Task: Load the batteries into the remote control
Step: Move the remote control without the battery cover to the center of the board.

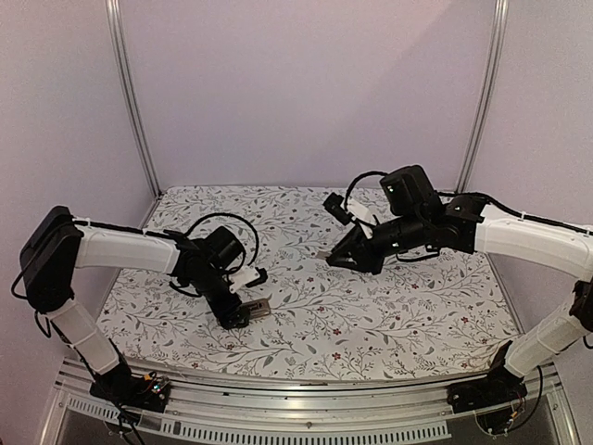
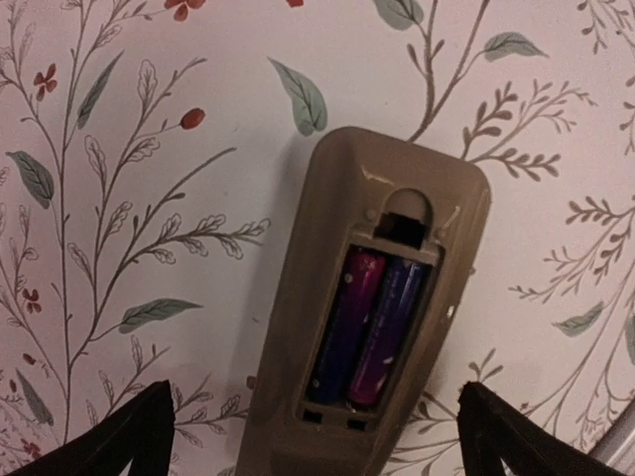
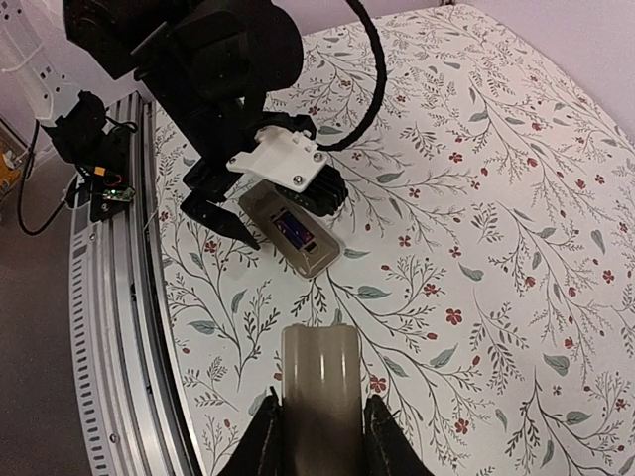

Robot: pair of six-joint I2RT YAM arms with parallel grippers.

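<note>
The remote control (image 2: 372,317) lies face down on the floral cloth, grey-tan underside up, its compartment open. Two batteries (image 2: 365,325), dark purple-blue, lie side by side in it. My left gripper (image 2: 316,436) is open, its fingers wide apart on either side of the remote's near end. The remote also shows in the top view (image 1: 258,308) and the right wrist view (image 3: 295,233). My right gripper (image 3: 319,431) is shut on the grey-tan cover piece (image 3: 319,382) and holds it above the cloth, to the right of the remote (image 1: 326,253).
The floral cloth (image 1: 371,315) covers the table. The metal rail (image 3: 114,327) runs along the near edge. Cables hang from both arms.
</note>
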